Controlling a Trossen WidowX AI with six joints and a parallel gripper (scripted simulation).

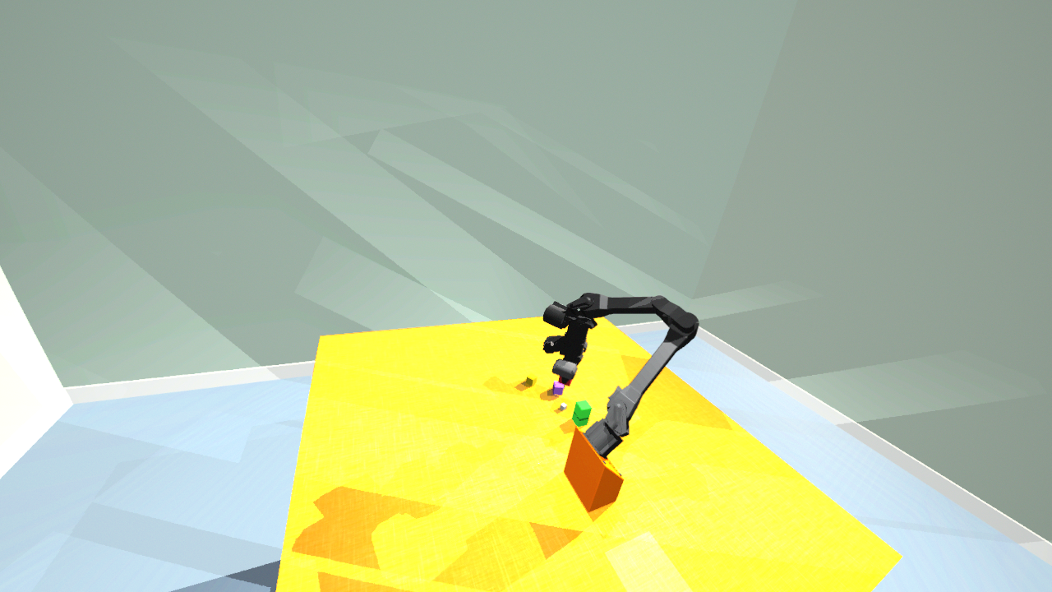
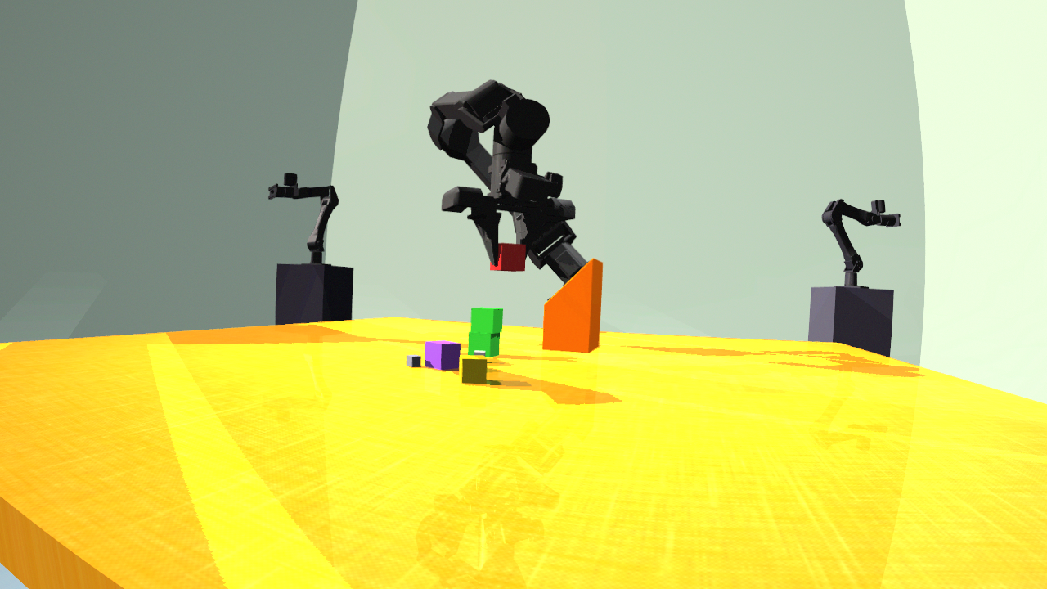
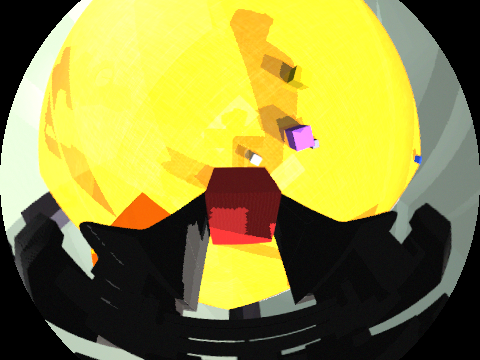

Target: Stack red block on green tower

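Observation:
My gripper (image 2: 509, 260) (image 1: 563, 375) (image 3: 239, 194) is shut on the red block (image 2: 510, 256) (image 3: 242, 207) and holds it well above the table. The green tower (image 2: 485, 330) (image 1: 582, 412), two green cubes one on the other, stands upright on the yellow table (image 2: 219, 439). In the exterior view the red block hangs higher than the tower's top and a little to its right. The tower does not show in the wrist view.
A purple cube (image 2: 442, 354) (image 1: 558, 386) (image 3: 300, 138), an olive cube (image 2: 474, 370) (image 1: 527, 381) (image 3: 287, 71) and a tiny pale cube (image 2: 413, 360) (image 3: 255, 159) lie near the tower. The orange wedge (image 2: 574, 311) (image 1: 592, 474) covers the arm's base. Two other arms on dark pedestals stand beyond the table.

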